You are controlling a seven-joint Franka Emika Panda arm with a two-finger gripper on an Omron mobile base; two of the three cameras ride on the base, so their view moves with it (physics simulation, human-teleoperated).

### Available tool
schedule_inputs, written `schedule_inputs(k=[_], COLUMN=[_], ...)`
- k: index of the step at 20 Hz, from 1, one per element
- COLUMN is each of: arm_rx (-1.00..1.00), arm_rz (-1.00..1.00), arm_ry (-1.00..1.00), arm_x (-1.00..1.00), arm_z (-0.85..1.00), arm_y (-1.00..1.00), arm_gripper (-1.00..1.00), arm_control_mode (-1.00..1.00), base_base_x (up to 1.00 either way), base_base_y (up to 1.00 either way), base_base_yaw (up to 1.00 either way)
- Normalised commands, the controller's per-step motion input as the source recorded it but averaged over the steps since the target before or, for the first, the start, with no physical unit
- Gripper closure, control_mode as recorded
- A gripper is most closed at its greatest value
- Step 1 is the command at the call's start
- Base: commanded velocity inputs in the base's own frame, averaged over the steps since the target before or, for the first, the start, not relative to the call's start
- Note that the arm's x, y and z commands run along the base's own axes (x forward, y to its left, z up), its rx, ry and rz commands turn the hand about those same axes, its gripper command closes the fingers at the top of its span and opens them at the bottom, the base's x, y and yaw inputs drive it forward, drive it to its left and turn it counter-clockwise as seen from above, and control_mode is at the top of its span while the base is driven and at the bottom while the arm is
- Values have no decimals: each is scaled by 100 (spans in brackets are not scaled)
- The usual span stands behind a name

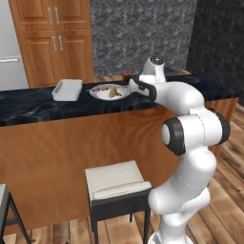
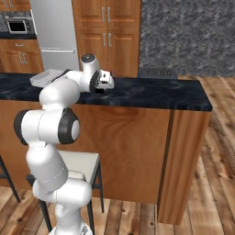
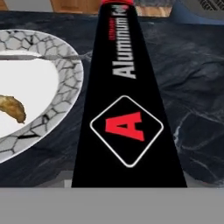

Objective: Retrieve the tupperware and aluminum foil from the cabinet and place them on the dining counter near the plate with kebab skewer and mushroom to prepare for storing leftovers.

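Aluminum foil box (image 3: pixel 127 109): black, long, printed "Aluminum Foil" in white, red "A" in a white-edged diamond; lying on the dark counter (image 3: pixel 192 100), just beside the plate (image 3: pixel 65 74). Tupperware (image 1: pixel 67 89): white, left of the plate. Gripper (image 2: pixel 104 83): jaw spread cannot be told.

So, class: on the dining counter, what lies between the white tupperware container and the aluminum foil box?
The plate with the kebab skewer and mushroom lies between the tupperware and the aluminum foil box; the left base view shows tupperware then plate, the hand view shows plate beside the box.
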Motion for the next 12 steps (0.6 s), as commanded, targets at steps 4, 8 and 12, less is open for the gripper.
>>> schedule_inputs(k=[4, 8, 12], arm_rx=[-2, 0, 2], arm_rz=[5, 1, 0], arm_ry=[6, 2, 0], arm_x=[-3, -5, 0], arm_z=[-49, -9, 36], arm_y=[33, -1, -39], arm_gripper=[-100, -100, -100], arm_control_mode=[-100, -100, -100], base_base_x=[0, 0, 0], base_base_y=[0, 0, 0], base_base_yaw=[0, 0, 0])
